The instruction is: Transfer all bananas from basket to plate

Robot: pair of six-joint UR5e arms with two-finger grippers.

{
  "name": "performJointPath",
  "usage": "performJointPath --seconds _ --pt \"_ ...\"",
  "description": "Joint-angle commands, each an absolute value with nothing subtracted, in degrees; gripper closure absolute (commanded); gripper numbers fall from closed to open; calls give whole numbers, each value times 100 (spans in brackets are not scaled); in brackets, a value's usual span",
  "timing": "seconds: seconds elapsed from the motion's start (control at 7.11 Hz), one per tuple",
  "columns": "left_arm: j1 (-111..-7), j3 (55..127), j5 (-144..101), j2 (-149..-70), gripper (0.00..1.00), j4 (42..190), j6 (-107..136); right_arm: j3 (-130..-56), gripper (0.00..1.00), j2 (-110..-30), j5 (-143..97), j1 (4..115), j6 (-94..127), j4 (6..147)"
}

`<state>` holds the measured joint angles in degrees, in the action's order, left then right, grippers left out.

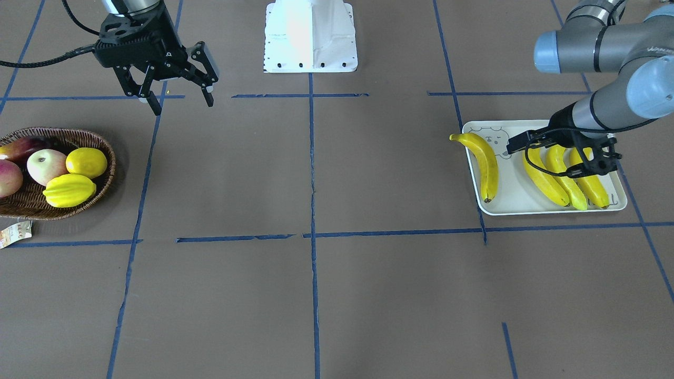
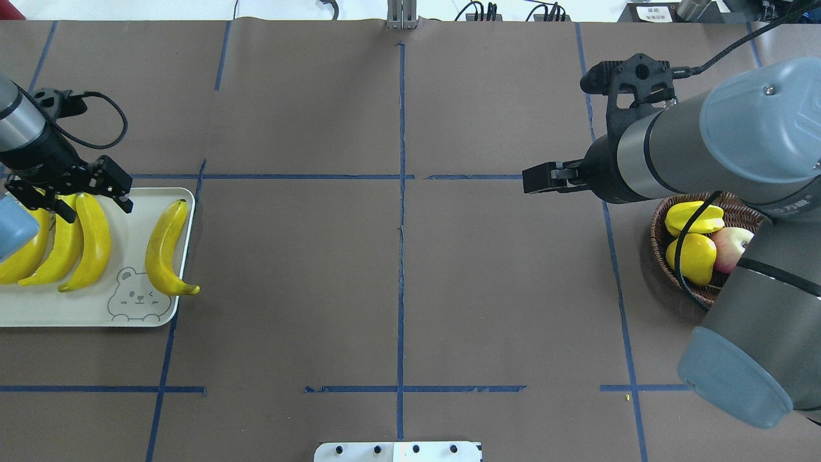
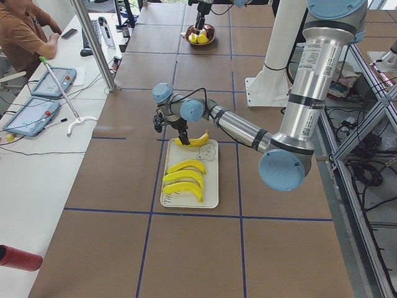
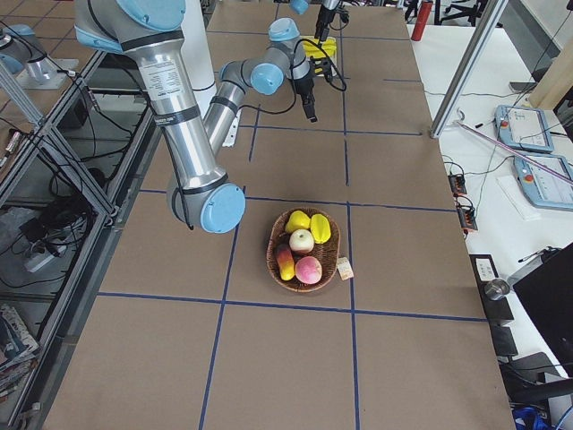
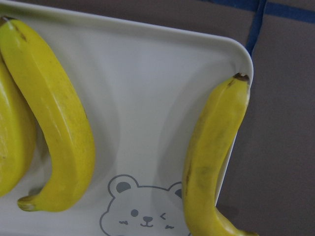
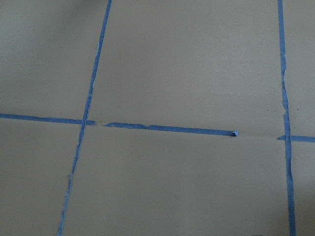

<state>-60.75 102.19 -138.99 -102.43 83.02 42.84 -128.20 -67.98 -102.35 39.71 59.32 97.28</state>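
Note:
Several bananas lie on the white bear-face plate [image 1: 513, 196] [image 2: 131, 247]. One banana [image 1: 487, 164] [image 2: 165, 247] [image 5: 211, 152] lies apart by the plate's inner edge, its tip past the rim. Three more [image 1: 566, 178] [image 2: 90, 244] lie side by side. My left gripper [image 1: 595, 163] [image 2: 70, 202] hangs open just above those three and holds nothing. The wicker basket [image 1: 108, 179] [image 2: 655, 232] [image 4: 271, 255] shows no banana. My right gripper [image 1: 181, 103] [image 2: 539, 178] stands open and empty, raised over bare table beside the basket, toward the table's middle.
The basket holds a lemon [image 1: 87, 162], a starfruit [image 1: 69, 190], an apple [image 1: 46, 166] and reddish fruit; its paper tag [image 1: 15, 233] lies on the table. The white robot base [image 1: 310, 37] stands at the near middle edge. A person [image 3: 25, 31] sits at a side desk.

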Motion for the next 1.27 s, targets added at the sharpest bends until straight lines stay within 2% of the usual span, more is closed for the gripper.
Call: performJointPath --seconds 0.0,0.14,0.56,0.7,1.13 --pt "-6554 10239 -13711 -10283 0 8253 4237 -12806 0 -6872 -10248 4182 5627 9764" --pt "-6861 10248 -13728 -10275 0 8262 4210 -12806 0 -7021 -10413 4462 5173 9826" --pt "-7978 9959 -13493 -10213 0 8218 1800 -12457 0 -7759 -11344 5866 3128 9818" --pt "-8172 9915 -13387 -10152 0 8218 1471 -12158 0 -7943 -11747 6358 2450 9791" --pt "-8937 9686 -13368 -9521 0 8244 -111 -10543 0 -8269 -13592 8388 -448 9782"
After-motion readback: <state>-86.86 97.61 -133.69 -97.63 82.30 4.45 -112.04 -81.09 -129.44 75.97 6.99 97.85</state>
